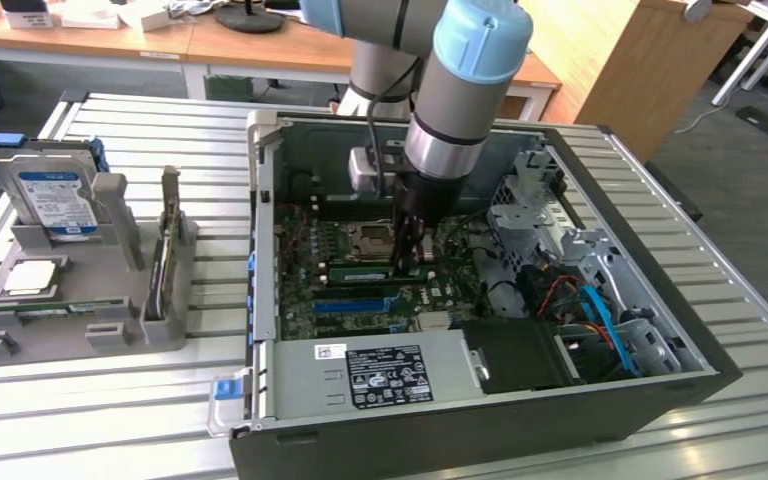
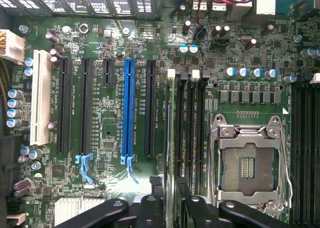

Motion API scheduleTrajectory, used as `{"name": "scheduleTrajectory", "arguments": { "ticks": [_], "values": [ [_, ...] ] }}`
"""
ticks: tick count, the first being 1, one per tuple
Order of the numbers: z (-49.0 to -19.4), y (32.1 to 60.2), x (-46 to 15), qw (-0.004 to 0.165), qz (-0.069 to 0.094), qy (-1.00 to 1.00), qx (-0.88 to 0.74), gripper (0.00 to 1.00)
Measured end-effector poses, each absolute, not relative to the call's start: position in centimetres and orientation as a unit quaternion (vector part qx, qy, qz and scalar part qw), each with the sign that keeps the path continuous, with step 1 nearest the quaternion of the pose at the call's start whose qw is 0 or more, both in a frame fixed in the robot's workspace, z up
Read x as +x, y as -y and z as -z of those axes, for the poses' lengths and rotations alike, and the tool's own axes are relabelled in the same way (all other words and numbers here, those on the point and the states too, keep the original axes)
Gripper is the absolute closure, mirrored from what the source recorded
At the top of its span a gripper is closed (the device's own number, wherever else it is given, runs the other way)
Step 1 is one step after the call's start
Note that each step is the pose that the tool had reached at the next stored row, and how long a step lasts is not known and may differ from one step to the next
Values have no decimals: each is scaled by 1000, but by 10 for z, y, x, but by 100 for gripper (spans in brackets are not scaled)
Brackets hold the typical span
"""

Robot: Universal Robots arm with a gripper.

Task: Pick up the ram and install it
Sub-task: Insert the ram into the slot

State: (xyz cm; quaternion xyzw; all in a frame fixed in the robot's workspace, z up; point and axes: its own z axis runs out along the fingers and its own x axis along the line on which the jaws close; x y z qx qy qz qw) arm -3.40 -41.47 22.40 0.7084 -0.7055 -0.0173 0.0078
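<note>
At the centre of the exterior view, on the slatted table point(image 1: 91, 420), lies the open computer case point(image 1: 491, 440), with the arm point(image 1: 471, 90) reaching down inside. The gripper point(image 1: 411, 265) straddles the ram point(image 1: 357, 272), which stands edge-up in a slot beside the CPU socket point(image 1: 375, 238). Whether it is clamped or loose, I cannot tell.

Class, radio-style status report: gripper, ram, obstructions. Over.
Gripper low over the memory slots, straddling the ram. Ram upright in slot beside CPU socket. No obstruction seen.
</note>
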Motion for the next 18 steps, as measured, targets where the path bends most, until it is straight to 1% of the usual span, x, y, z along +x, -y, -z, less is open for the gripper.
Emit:
{"name": "scheduleTrajectory", "arguments": {
  "ticks": [18],
  "values": [
    [-244,415,-34,8,17,706,708,75]
  ]
}}
